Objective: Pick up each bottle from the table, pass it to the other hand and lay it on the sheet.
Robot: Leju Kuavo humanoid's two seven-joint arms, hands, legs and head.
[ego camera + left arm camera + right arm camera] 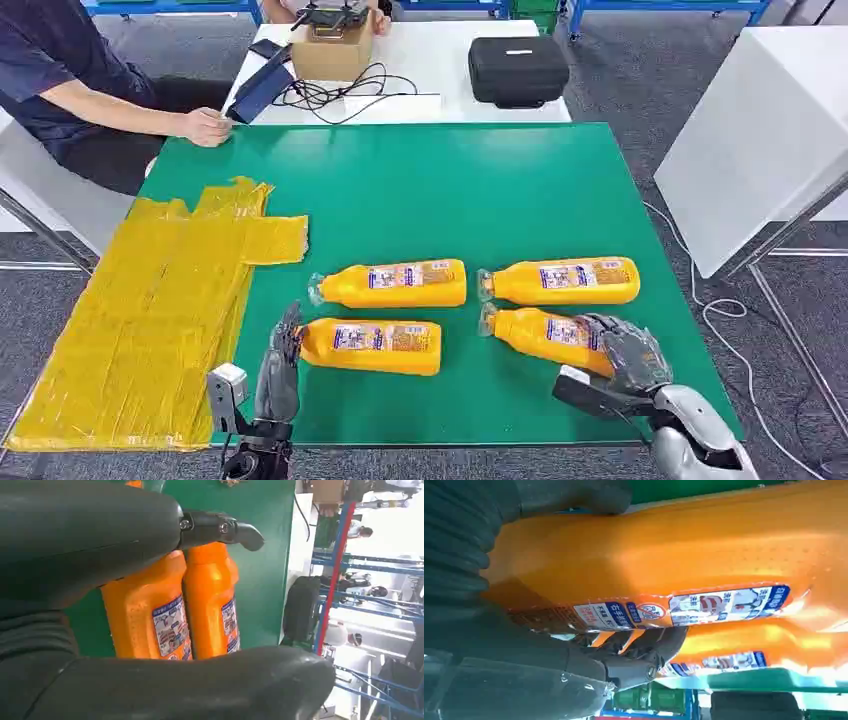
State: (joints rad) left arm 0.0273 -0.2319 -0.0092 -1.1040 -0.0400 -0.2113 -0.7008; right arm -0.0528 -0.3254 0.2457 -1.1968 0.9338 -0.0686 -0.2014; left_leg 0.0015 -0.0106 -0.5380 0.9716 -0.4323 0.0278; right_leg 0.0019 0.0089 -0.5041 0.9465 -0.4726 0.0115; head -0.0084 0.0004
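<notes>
Four orange bottles lie on their sides on the green table point(430, 190): far-left point(395, 283), far-right point(565, 281), near-left point(372, 346) and near-right point(540, 333). The crumpled yellow sheet point(150, 320) covers the table's left part. My right hand point(625, 355) grips the base end of the near-right bottle point(674, 555), thumb on one side and fingers curled round the other; the bottle still lies on the table. My left hand point(278, 370) is open with straight fingers beside the cap end of the near-left bottle point(145, 615), not holding it.
A person sits at the far left with a hand point(205, 127) on the table's far corner. Behind the green table stand a cardboard box point(330, 50), loose cables point(340, 95) and a black case point(517, 68). A white table point(760, 130) stands to the right.
</notes>
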